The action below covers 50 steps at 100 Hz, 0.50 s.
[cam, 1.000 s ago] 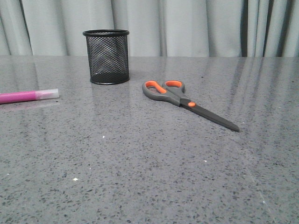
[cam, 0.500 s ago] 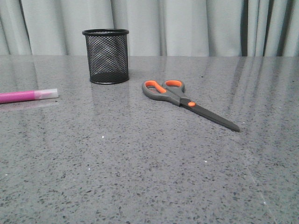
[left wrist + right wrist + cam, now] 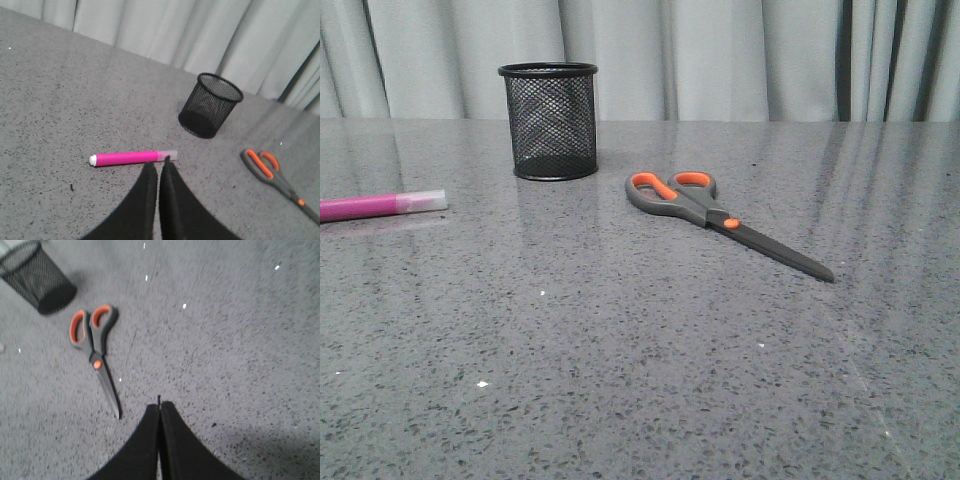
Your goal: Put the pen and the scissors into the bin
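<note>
The magenta pen [image 3: 375,205] with its whitish cap lies flat at the table's left edge; in the left wrist view the pen [image 3: 131,158] lies just beyond my shut, empty left gripper [image 3: 158,164]. The scissors [image 3: 720,218] lie flat right of centre, handles toward the bin, blades closed; they also show in the right wrist view [image 3: 95,352] and the left wrist view [image 3: 276,178]. The black mesh bin [image 3: 549,121] stands upright at the back left, also in the left wrist view [image 3: 210,104] and the right wrist view [image 3: 36,277]. My right gripper [image 3: 160,406] is shut and empty, near the blade tip. Neither gripper shows in the front view.
The grey speckled table [image 3: 640,360] runs back to pale curtains [image 3: 720,55] behind its far edge.
</note>
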Tool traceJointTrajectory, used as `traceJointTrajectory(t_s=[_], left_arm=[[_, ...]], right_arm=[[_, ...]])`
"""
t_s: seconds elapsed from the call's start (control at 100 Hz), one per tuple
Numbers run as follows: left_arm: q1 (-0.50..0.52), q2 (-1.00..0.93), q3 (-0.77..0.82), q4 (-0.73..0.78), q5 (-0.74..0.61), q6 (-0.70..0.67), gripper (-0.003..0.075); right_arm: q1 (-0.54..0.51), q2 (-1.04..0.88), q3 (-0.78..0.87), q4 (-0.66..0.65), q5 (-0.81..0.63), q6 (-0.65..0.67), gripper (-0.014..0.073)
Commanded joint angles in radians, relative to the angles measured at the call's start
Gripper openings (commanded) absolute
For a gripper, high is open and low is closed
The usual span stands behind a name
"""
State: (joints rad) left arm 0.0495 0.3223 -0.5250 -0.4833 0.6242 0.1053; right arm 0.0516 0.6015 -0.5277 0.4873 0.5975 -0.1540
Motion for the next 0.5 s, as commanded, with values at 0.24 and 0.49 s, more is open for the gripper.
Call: traceJointTrajectory(t_s=[0.24,0.49], left_arm=[[-0.008,0.249,-0.253,-0.007,0.175,0.105,-0.0021],[-0.008,0.331,-0.301,-0.048,0.242,0.221,0.0004]], right_arm=[[-0.004,0.159,-0.172,0.001,0.053,-0.068,-0.0046],[-0.001,0.159,-0.176,0.001,0.073,-0.101,0.0165]])
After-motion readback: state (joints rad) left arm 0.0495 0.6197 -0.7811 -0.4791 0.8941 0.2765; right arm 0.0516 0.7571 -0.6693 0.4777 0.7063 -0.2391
